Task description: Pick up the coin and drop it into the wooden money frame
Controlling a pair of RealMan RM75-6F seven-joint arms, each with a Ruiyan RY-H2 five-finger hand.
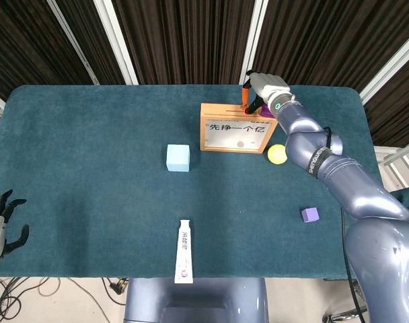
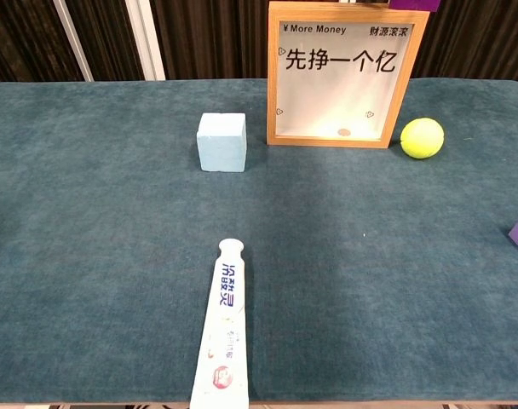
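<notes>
The right hand sits over the back right corner of the wooden money frame, at the far edge of the teal tabletop. Its fingers are curled downward toward the frame's top edge, with orange showing just above the wood; whether anything is pinched between them cannot be told from the head view, and the chest view cuts the hand off. Something purple shows beneath the hand on top of the frame, too hidden to name. A coin lies inside the frame, low behind the glass near the bottom rail, below the printed characters; in the head view it appears as a small dark spot at the same place. The frame stands upright, its glass face turned toward the robot. Just beside its right edge rests a yellow-green ball, apart from the wood. A pale blue cube stands to the left of the frame, near but not touching. A white tube lies lengthwise close to the near edge, and a small purple cube sits toward the right side. The left hand hangs off the near left corner of the tabletop, its dark fingers spread and holding nothing.
</notes>
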